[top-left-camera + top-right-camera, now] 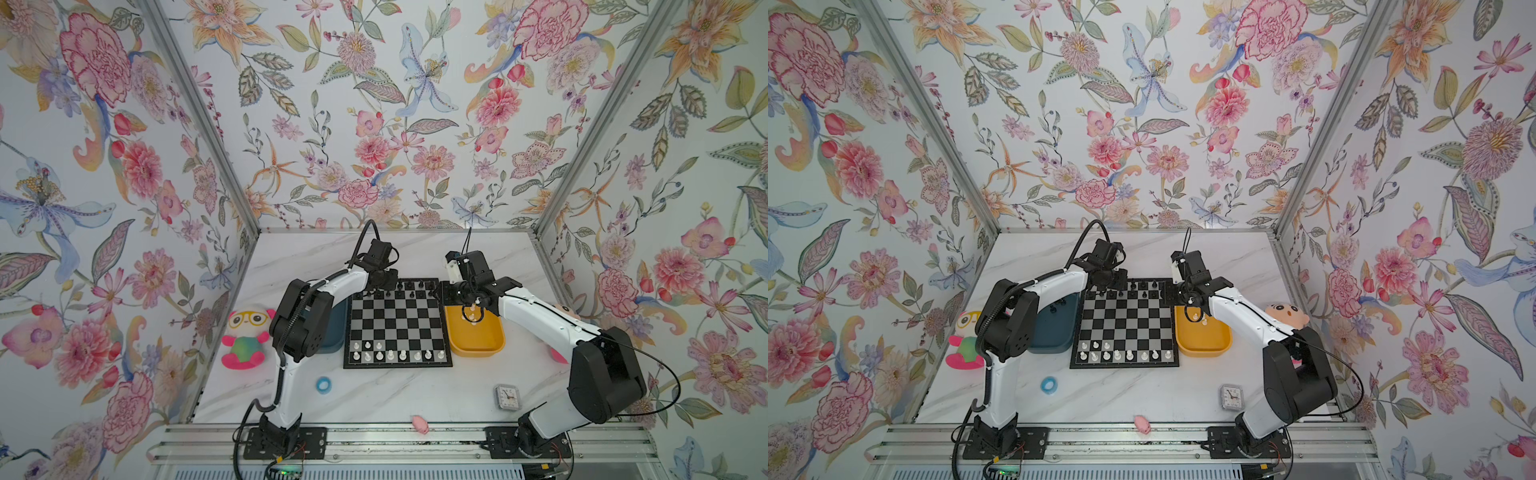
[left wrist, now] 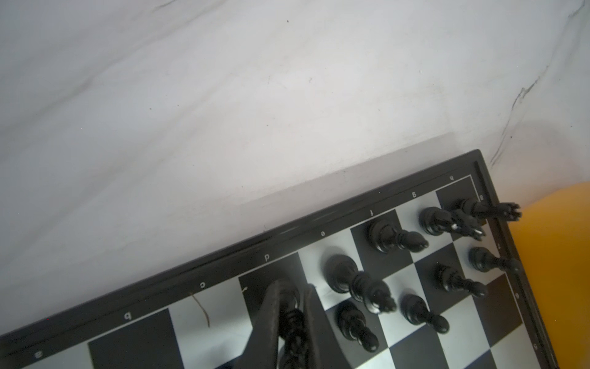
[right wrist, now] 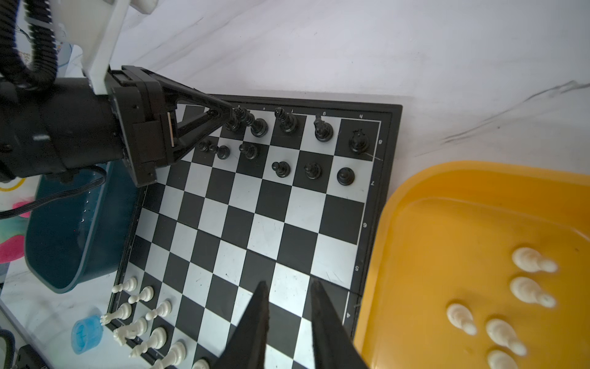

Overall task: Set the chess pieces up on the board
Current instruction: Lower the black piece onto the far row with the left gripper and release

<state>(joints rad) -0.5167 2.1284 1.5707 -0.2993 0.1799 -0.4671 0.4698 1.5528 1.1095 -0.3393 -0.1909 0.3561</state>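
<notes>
A black piece, upright and clamped in the left gripper, is positioned over the board's far-row d square; the right gripper is shown with jaws apart, empty.

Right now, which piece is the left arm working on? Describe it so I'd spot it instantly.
Find the board, then the black pieces along its far edge. At the dark square lettered d in that back row is the held piece. Unlike its neighbours, it is clamped between the left gripper's fingers.
</notes>
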